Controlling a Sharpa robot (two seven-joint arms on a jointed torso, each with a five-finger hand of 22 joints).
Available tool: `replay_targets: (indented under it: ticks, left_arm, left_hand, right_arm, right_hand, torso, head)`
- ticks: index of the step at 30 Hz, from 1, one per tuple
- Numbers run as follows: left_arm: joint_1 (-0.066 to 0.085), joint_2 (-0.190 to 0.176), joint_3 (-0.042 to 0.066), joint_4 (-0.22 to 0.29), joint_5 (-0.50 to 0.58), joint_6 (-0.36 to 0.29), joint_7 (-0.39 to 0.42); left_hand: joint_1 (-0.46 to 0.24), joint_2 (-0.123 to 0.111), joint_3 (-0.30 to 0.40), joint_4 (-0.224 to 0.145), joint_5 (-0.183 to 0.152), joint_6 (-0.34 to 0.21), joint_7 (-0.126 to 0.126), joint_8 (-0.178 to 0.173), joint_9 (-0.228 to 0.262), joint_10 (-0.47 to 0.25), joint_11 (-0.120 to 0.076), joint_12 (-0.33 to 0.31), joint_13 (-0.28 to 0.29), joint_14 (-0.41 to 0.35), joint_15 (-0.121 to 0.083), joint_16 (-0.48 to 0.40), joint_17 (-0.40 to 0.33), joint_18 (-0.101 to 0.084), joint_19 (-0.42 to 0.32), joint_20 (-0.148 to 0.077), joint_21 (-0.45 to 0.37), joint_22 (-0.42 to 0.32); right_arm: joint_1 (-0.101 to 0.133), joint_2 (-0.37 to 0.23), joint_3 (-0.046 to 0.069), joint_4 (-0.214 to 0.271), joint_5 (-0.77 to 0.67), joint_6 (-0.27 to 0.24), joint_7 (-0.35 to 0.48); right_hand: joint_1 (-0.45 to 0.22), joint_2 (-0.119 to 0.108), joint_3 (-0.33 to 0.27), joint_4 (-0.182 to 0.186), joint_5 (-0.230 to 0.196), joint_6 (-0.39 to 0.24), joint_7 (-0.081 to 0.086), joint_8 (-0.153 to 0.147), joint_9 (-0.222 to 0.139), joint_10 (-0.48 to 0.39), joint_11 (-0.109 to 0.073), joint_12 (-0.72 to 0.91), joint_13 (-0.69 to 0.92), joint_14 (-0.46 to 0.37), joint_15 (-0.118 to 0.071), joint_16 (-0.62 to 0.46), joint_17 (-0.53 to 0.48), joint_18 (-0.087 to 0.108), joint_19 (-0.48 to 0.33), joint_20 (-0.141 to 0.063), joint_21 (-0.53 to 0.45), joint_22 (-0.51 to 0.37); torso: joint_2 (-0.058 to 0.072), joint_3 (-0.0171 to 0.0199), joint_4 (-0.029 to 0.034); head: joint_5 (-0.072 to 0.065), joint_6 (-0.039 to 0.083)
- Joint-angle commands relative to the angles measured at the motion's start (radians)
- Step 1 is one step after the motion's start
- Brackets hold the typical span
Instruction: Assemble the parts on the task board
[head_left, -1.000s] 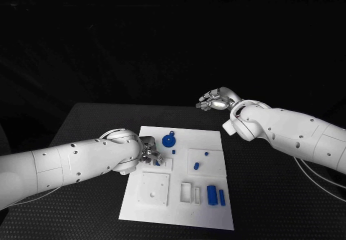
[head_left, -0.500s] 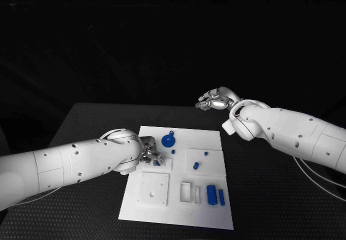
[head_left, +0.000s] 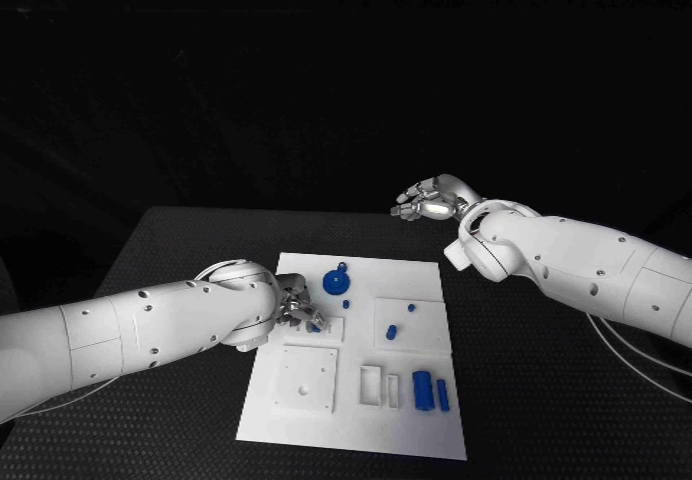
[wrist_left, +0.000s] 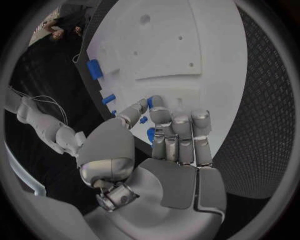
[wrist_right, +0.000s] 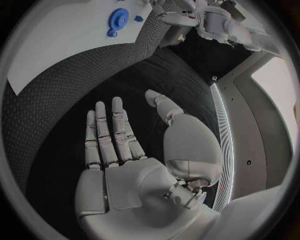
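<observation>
Assembly looked unfinished: the left hand (head_left: 299, 309), fingers curled onto a small blue part (wrist_left: 150, 133) at the board's (head_left: 433, 432) left edge, worked there, while loose parts (head_left: 423, 389) lay near-right and the right hand (head_left: 428, 203) hovered far beyond, fingers apart, holding nothing.

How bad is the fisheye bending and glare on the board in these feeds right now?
Head view: the task board keeps straight edges and even brightness against a dark table and background. Left wrist view: the board's edges curve strongly and its white surface is washed out bright, though the blue parts near the left hand stay readable. Right wrist view: the board bows at the rim; the right hand is evenly lit.
</observation>
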Motion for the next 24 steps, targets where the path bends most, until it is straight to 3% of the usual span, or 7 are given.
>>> replay_targets:
  ticks: [1, 2, 4, 10, 14, 16, 24]
  left_arm:
    - [-0.001, -0.001, 0.001, 0.012, 0.009, -0.012, 0.019]
    - [-0.001, -0.003, 0.001, 0.013, 0.009, -0.016, 0.019]
    - [-0.001, -0.009, 0.001, 0.02, 0.01, -0.022, 0.019]
    - [0.002, -0.037, 0.007, 0.053, 0.025, -0.015, 0.021]
    - [0.02, -0.049, 0.012, 0.06, 0.036, -0.009, 0.025]
    - [0.025, -0.055, 0.042, 0.056, 0.04, -0.006, 0.027]
    - [0.065, -0.057, 0.071, 0.007, 0.054, 0.004, 0.05]
  left_hand:
    - [-0.008, -0.014, 0.001, 0.014, -0.019, -0.005, 0.003, 0.0, 0.003, 0.003, 0.007, -0.005, 0.0, 0.004, -0.011, -0.004, -0.001, -0.007, -0.005, -0.129, -0.006, 0.003]
    - [-0.038, -0.05, 0.01, 0.064, -0.087, -0.005, 0.0, -0.001, 0.004, 0.002, 0.008, -0.006, 0.0, 0.003, -0.01, -0.005, -0.002, -0.006, -0.004, -0.129, -0.009, 0.001]
    - [-0.037, -0.077, 0.024, 0.098, -0.094, -0.007, 0.004, -0.001, 0.007, 0.002, 0.005, -0.006, 0.001, 0.003, -0.012, -0.004, -0.002, -0.004, -0.004, -0.131, -0.008, 0.002]
    - [-0.037, -0.088, 0.025, 0.115, -0.098, -0.008, 0.003, -0.001, 0.009, 0.001, 0.006, -0.007, 0.002, 0.002, -0.012, -0.003, -0.002, -0.004, -0.005, -0.131, -0.007, 0.003]
    - [-0.029, -0.1, 0.023, 0.117, -0.101, -0.009, 0.003, -0.002, 0.01, 0.0, 0.006, -0.007, 0.003, 0.0, -0.012, -0.003, -0.002, -0.003, -0.007, -0.131, -0.007, 0.004]
    - [-0.028, -0.102, 0.021, 0.12, -0.102, -0.01, 0.004, -0.003, 0.01, -0.001, 0.006, -0.008, 0.003, -0.001, -0.011, -0.004, -0.002, -0.004, -0.008, -0.131, -0.007, 0.005]
    - [-0.002, -0.094, 0.013, 0.13, -0.096, -0.043, 0.017, -0.023, 0.006, -0.032, 0.02, -0.038, -0.009, -0.029, 0.002, -0.029, -0.015, -0.011, -0.039, -0.122, -0.027, 0.001]
  right_arm:
    - [0.0, 0.0, 0.0, -0.001, -0.005, 0.009, 0.005]
    - [0.0, 0.0, 0.0, -0.002, -0.005, 0.009, 0.005]
    - [0.0, -0.001, 0.0, -0.002, -0.004, 0.009, 0.006]
    - [-0.001, -0.002, 0.0, -0.006, -0.002, 0.009, 0.006]
    - [-0.001, -0.001, 0.0, -0.009, -0.002, 0.009, 0.007]
    - [-0.001, -0.002, 0.0, -0.009, -0.001, 0.009, 0.007]
    - [-0.002, -0.004, 0.0, -0.013, -0.001, 0.011, 0.007]
  right_hand:
    - [0.001, -0.005, -0.005, 0.001, 0.006, 0.007, 0.01, 0.004, -0.001, -0.094, 0.059, -0.005, -0.002, -0.008, -0.001, -0.006, -0.001, -0.017, -0.009, -0.002, -0.003, 0.001]
    - [0.002, -0.006, -0.005, 0.002, 0.007, 0.005, 0.011, 0.003, -0.002, -0.095, 0.06, -0.005, -0.004, -0.011, 0.0, -0.007, -0.002, -0.018, -0.011, -0.001, -0.005, 0.003]
    - [0.001, -0.006, -0.005, 0.003, 0.007, 0.005, 0.011, 0.003, -0.003, -0.096, 0.061, -0.005, -0.006, -0.013, 0.001, -0.008, -0.003, -0.018, -0.013, -0.001, -0.007, 0.003]
    - [0.0, -0.007, -0.006, 0.005, 0.008, 0.004, 0.012, 0.003, -0.003, -0.098, 0.061, -0.005, -0.01, -0.018, 0.003, -0.009, -0.005, -0.02, -0.017, -0.001, -0.01, 0.006]
    - [0.0, -0.008, -0.006, 0.006, 0.007, 0.003, 0.012, 0.003, -0.004, -0.099, 0.062, -0.005, -0.012, -0.02, 0.004, -0.01, -0.005, -0.02, -0.019, 0.0, -0.012, 0.007]
    - [0.0, -0.008, -0.006, 0.007, 0.007, 0.002, 0.012, 0.003, -0.004, -0.099, 0.062, -0.005, -0.013, -0.022, 0.005, -0.01, -0.006, -0.021, -0.02, 0.0, -0.013, 0.008]
    - [0.0, -0.008, -0.006, 0.008, 0.007, 0.002, 0.012, 0.003, -0.005, -0.1, 0.063, -0.005, -0.016, -0.025, 0.006, -0.011, -0.008, -0.021, -0.022, 0.0, -0.015, 0.009]
  torso:
    - [0.0, -0.0005, 0.0015]
    - [0.0, -0.0009, 0.0018]
    - [-0.001, -0.0006, 0.0018]
    - [-0.001, -0.0003, 0.0015]
    - [0.0, 0.0002, 0.0013]
    - [0.0, -0.0001, 0.0009]
    - [0.0, 0.0, 0.0002]
  head:
    - [-0.003, -0.001]
    - [-0.003, -0.001]
    - [-0.001, 0.001]
    - [-0.001, 0.003]
    - [0.001, 0.007]
    - [0.002, 0.008]
    - [0.003, 0.018]
